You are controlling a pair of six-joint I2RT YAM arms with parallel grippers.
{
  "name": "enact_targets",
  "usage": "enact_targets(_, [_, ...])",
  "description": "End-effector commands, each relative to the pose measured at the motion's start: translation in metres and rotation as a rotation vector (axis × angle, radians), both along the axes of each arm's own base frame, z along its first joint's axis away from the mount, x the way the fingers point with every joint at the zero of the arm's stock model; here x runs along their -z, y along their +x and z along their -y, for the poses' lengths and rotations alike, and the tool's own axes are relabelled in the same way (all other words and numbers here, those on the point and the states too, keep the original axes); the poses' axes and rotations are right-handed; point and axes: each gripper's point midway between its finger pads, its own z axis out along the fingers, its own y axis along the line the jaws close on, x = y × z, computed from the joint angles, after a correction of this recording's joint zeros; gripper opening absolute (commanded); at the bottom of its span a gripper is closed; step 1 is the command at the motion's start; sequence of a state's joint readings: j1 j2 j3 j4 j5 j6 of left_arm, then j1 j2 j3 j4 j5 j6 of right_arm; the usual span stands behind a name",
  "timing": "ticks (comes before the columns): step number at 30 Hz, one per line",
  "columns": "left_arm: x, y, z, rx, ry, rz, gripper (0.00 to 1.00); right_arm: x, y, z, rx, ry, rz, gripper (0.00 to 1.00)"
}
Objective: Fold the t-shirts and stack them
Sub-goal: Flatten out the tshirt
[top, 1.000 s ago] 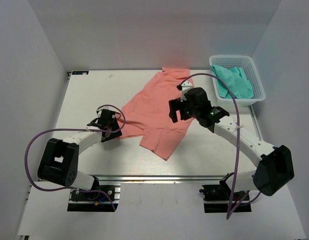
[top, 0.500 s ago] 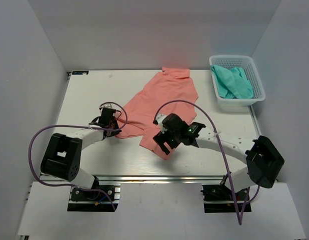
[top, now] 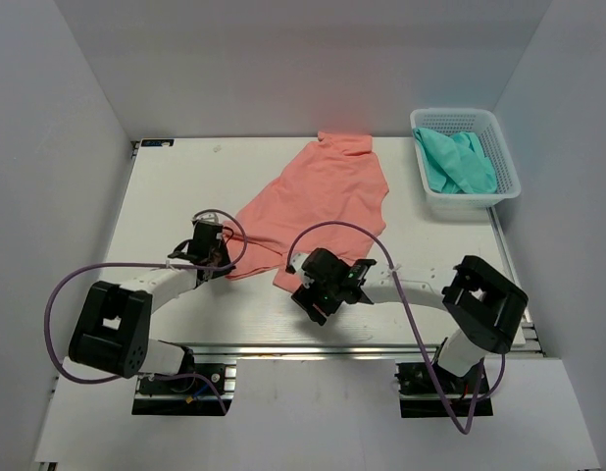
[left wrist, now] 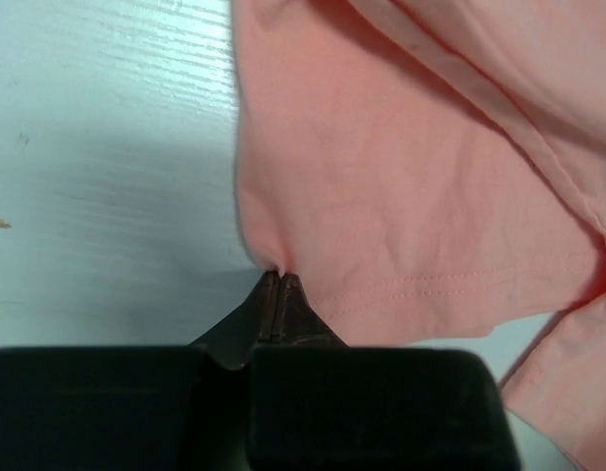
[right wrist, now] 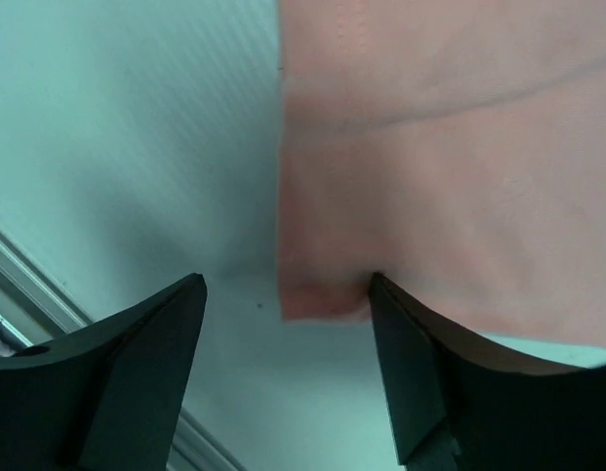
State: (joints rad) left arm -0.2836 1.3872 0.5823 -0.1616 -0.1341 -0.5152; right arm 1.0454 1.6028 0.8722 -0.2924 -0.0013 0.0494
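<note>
Left wrist: left end effector [left wrist: 280, 285] pressed together, pinching salmon-pink t-shirt [left wrist: 401, 196] hem; right wrist: right end effector [right wrist: 286, 283] spread, straddling its corner on desk [right wrist: 136, 118].

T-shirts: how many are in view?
2. The salmon-pink t-shirt lies spread on the table, one edge pinched in the left gripper; the teal-green t-shirt sits bunched in the white basket at the far right. More may be hidden under it.

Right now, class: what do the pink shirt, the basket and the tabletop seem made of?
The pink shirt: thin matte knit, probably cotton; it wrinkles softly, with a stitched hem. The basket: white plastic, by its moulded lattice walls. The tabletop: white, faintly grained, perhaps painted wood.
</note>
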Motion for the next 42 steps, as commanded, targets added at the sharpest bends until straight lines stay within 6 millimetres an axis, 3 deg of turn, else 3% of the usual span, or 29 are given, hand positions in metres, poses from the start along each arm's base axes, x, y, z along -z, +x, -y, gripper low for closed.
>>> enact_targets(1, [-0.010, -0.004, 0.004, 0.034, -0.018, 0.026, 0.00, 0.014, 0.008, 0.005, 0.051, -0.019, 0.036, 0.72])
enact_targets(2, [-0.013, -0.003, 0.004, 0.034, -0.021, 0.036, 0.00, 0.016, 0.010, 0.008, 0.072, -0.023, 0.041, 0.62])
enact_targets(4, [-0.017, -0.002, 0.005, 0.034, -0.024, 0.047, 0.00, 0.021, 0.014, 0.012, 0.101, -0.045, 0.057, 0.24])
enact_targets(6, [-0.020, -0.001, 0.005, 0.034, -0.026, 0.057, 0.00, 0.020, 0.018, 0.012, 0.117, -0.047, 0.073, 0.12])
enact_targets(7, [-0.023, 0.000, 0.005, 0.034, -0.029, 0.067, 0.00, 0.019, 0.022, 0.012, 0.130, -0.048, 0.089, 0.00])
enact_targets(9, [-0.025, 0.000, 0.005, 0.041, -0.026, 0.077, 0.00, 0.016, 0.030, 0.013, 0.165, -0.049, 0.120, 0.00])
enact_targets(12, [-0.037, 0.005, 0.007, 0.041, -0.034, 0.105, 0.00, -0.006, 0.049, 0.003, 0.229, 0.012, 0.192, 0.00])
enact_targets(13, [-0.039, 0.007, 0.007, 0.041, -0.034, 0.107, 0.00, -0.026, 0.058, -0.010, 0.242, 0.096, 0.235, 0.00])
enact_targets(15, [-0.057, 0.017, 0.003, 0.024, -0.009, 0.141, 0.00, -0.060, 0.080, -0.016, 0.320, 0.193, 0.316, 0.00])
enact_targets(16, [-0.070, 0.024, -0.005, -0.011, 0.028, 0.154, 0.00, -0.091, 0.101, -0.022, 0.388, 0.296, 0.398, 0.00])
enact_targets(19, [-0.102, 0.038, -0.023, -0.109, 0.099, 0.211, 0.00, -0.159, 0.144, -0.015, 0.605, 0.488, 0.546, 0.00])
enact_targets(22, [-0.147, 0.053, -0.034, -0.176, 0.133, 0.298, 0.00, -0.218, 0.174, 0.008, 0.758, 0.587, 0.656, 0.00])
enact_targets(23, [-0.156, 0.055, -0.037, -0.190, 0.141, 0.311, 0.00, -0.240, 0.191, 0.032, 0.869, 0.585, 0.734, 0.00])
enact_targets(25, [-0.186, 0.061, -0.047, -0.245, 0.167, 0.372, 0.00, -0.282, 0.196, 0.049, 0.942, 0.668, 0.792, 0.00])
enact_targets(26, [-0.204, 0.064, -0.052, -0.277, 0.181, 0.404, 0.00, -0.292, 0.205, 0.064, 0.991, 0.680, 0.828, 0.00])
enact_targets(28, [-0.228, 0.066, -0.061, -0.306, 0.202, 0.440, 0.00, -0.333, 0.202, 0.083, 1.008, 0.743, 0.912, 0.00])
enact_targets(29, [-0.253, 0.069, -0.062, -0.311, 0.199, 0.494, 0.00, -0.347, 0.203, 0.104, 1.046, 0.714, 0.975, 0.00])
enact_targets(30, [-0.265, 0.070, -0.064, -0.313, 0.209, 0.517, 0.00, -0.357, 0.204, 0.113, 1.055, 0.695, 1.014, 0.00])
enact_targets(32, [-0.298, 0.068, -0.068, -0.305, 0.225, 0.588, 0.00, -0.400, 0.202, 0.134, 1.077, 0.693, 1.106, 0.00])
enact_targets(33, [-0.325, 0.068, -0.069, -0.308, 0.215, 0.650, 0.00, -0.421, 0.201, 0.147, 1.130, 0.716, 1.140, 0.00])
enact_targets(34, [-0.340, 0.067, -0.070, -0.304, 0.218, 0.685, 0.00, -0.432, 0.200, 0.157, 1.101, 0.642, 1.206, 0.00])
enact_targets(35, [-0.364, 0.063, -0.075, -0.311, 0.230, 0.741, 0.00, -0.463, 0.195, 0.166, 1.125, 0.690, 1.244, 0.00])
enact_targets(37, [-0.395, 0.053, -0.081, -0.318, 0.242, 0.816, 0.00, -0.482, 0.191, 0.182, 1.131, 0.628, 1.313, 0.00])
enact_targets(38, [-0.414, 0.046, -0.088, -0.335, 0.271, 0.849, 0.00, -0.509, 0.183, 0.191, 1.155, 0.676, 1.348, 0.00])
enact_targets(40, [-0.438, 0.036, -0.094, -0.348, 0.283, 0.901, 0.00, -0.528, 0.176, 0.204, 1.144, 0.631, 1.417, 0.00])
enact_targets(42, [-0.463, 0.026, -0.097, -0.336, 0.298, 0.957, 0.00, -0.561, 0.159, 0.219, 1.152, 0.681, 1.474, 0.00])
